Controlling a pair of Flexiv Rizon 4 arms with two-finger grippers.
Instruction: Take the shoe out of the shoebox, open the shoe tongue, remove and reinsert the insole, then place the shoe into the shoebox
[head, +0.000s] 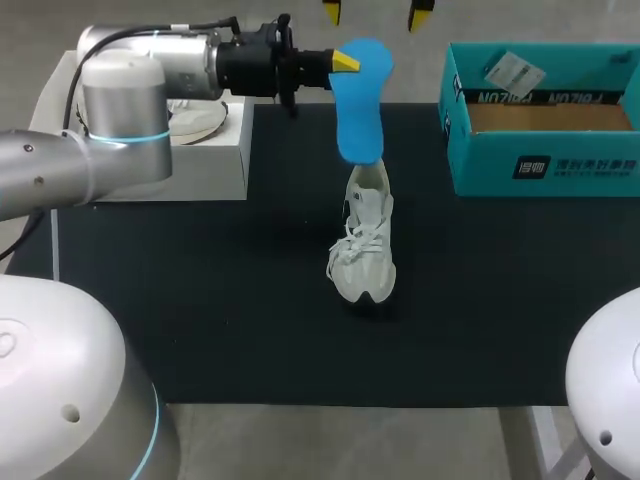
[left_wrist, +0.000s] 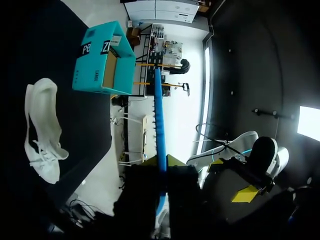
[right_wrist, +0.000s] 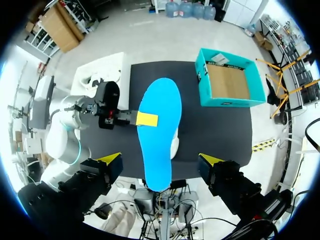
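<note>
plainly, the left gripper (head: 345, 62) was closed on the insole (head: 358, 110), one yellow tip flat on its blue face. in the left wrist view the insole ran edge-on straight out from between the fingers. the grip sat at the insole's 12 o'clock end in the head view, and the arm came in from 9 o'clock.

the insole hung with its long axis from 12 to 6, its low end at the shoe's (head: 364, 245) heel opening. whether that end touched the collar, sat inside it or hung just clear, i could not tell. the shoe stood upright on the black mat (head: 200, 300), heel at 12 and toe at 6, so the two long axes were about in line. i judged that any move in or out would run along that line, the low end passing the collar and tongue.

the right gripper (right_wrist: 160, 161) was spread wide with nothing in it, up above the mat and looking down on the insole and shoe. the left arm was the nearer to the work, and the shoe had nothing steadying it, so it might tip or slide.

the box (head: 545, 150) lay at 2 o'clock from the shoe, well apart, open side up, with a paper tag at its far wall. a white stand (head: 215, 150) sat at 10 o'clock, beside the mat. nothing stood between insole and shoe.
</note>
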